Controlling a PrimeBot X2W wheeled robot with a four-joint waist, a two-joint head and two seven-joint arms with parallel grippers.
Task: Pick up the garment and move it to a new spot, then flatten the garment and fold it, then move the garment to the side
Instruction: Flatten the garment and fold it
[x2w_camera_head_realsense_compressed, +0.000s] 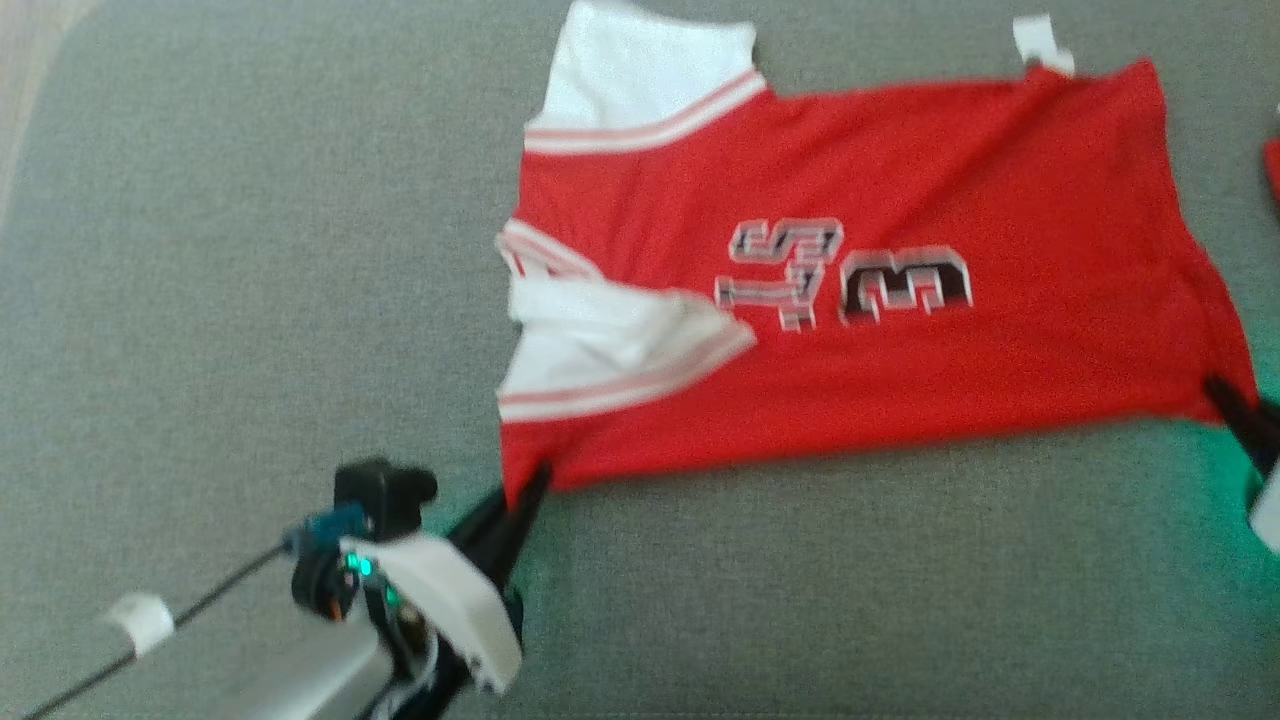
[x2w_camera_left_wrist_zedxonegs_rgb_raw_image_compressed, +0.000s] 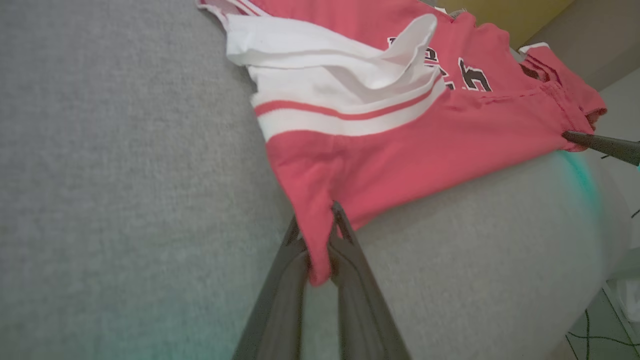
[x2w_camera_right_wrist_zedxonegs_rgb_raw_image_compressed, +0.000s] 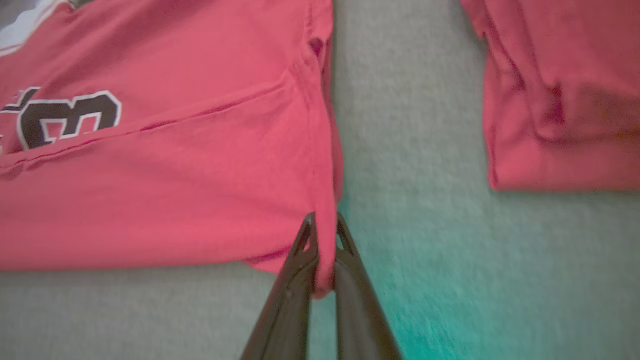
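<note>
We hold the red jersey (x2w_camera_head_realsense_compressed: 900, 180) by its near corners, left gripper (x2w_camera_left_wrist_zedxonegs_rgb_raw_image_compressed: 317, 226) and right gripper (x2w_camera_right_wrist_zedxonegs_rgb_raw_image_compressed: 325, 220) both pinched closed on cloth; uneven pulling may slip one corner free.

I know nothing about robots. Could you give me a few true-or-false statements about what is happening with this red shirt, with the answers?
1. The left hand is pinching a corner of the red jersey. True.
2. The right hand is open and clear of the jersey. False: it is shut on another corner along the same edge.
3. The jersey's sleeves are blue. False: they are white with red stripes.
4. Another red garment lies beside it on the grey surface. True.
</note>
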